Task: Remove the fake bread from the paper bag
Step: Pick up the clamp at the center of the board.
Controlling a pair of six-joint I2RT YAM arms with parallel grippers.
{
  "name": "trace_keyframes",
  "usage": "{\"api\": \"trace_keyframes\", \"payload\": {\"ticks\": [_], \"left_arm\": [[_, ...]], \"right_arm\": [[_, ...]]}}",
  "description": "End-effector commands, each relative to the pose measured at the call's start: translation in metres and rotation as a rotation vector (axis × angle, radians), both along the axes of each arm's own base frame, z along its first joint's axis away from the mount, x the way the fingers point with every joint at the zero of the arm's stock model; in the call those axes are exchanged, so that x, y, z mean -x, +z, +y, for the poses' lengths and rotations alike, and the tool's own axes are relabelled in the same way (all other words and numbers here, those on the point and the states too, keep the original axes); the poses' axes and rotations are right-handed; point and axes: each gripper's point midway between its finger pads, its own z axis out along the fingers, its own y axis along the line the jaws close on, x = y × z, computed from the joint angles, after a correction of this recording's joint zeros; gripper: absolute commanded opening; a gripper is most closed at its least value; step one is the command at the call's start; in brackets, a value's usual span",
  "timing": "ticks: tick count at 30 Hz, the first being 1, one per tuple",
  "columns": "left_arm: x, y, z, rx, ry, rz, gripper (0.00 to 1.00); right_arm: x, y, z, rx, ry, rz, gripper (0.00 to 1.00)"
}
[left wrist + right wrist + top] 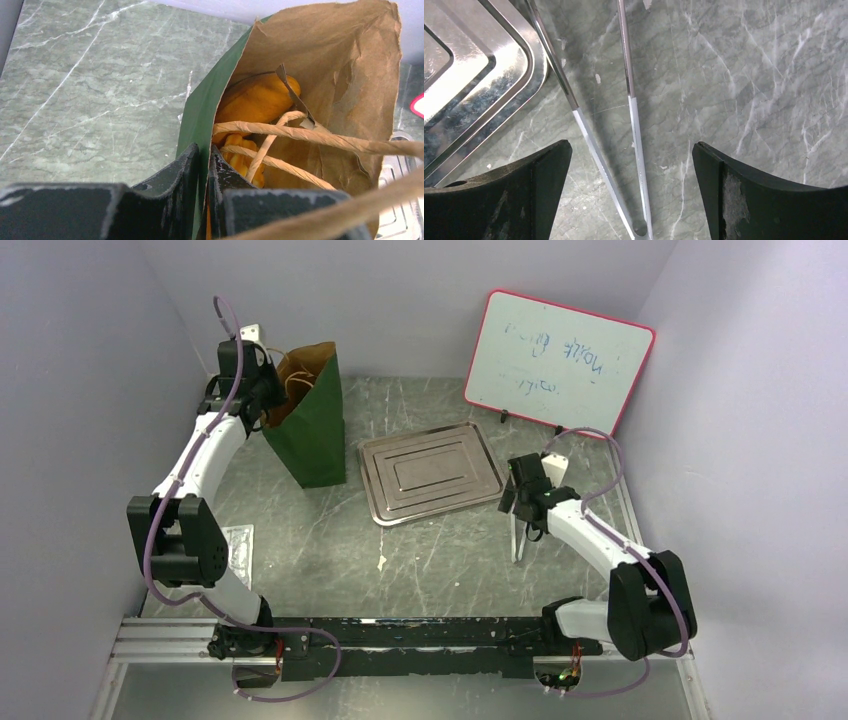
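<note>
The paper bag stands upright at the back left, dark green outside, brown inside. My left gripper is shut on its near rim; in the left wrist view the fingers pinch the green wall between them. Orange-brown fake bread lies inside the bag under the tan cord handles. My right gripper is open and empty, hovering over metal tongs that lie on the table between its jaws.
A flat silver tray lies mid-table; its corner shows in the right wrist view. A whiteboard leans at the back right. Walls close in on both sides. A paper scrap lies near the left arm.
</note>
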Motion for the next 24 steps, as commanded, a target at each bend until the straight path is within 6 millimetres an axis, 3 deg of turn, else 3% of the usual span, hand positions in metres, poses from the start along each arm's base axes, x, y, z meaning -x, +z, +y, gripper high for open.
{"api": "trace_keyframes", "payload": {"ticks": [1,9,13,24], "left_arm": [[0.003,-0.012,-0.001,0.023,-0.007,0.026,0.07],[0.005,-0.009,-0.001,0.023,-0.006,0.013,0.07],[0.005,-0.012,-0.001,0.023,-0.006,0.019,0.07],[0.002,-0.004,0.009,0.004,0.049,-0.018,0.07]], "right_arm": [[-0.003,0.002,0.001,-0.013,-0.004,-0.008,0.93],[-0.009,-0.023,0.009,-0.049,0.005,0.016,0.93],[-0.016,-0.029,0.007,-0.057,-0.002,0.014,0.88],[-0.010,-0.052,0.013,-0.160,-0.007,0.028,0.55]]}}
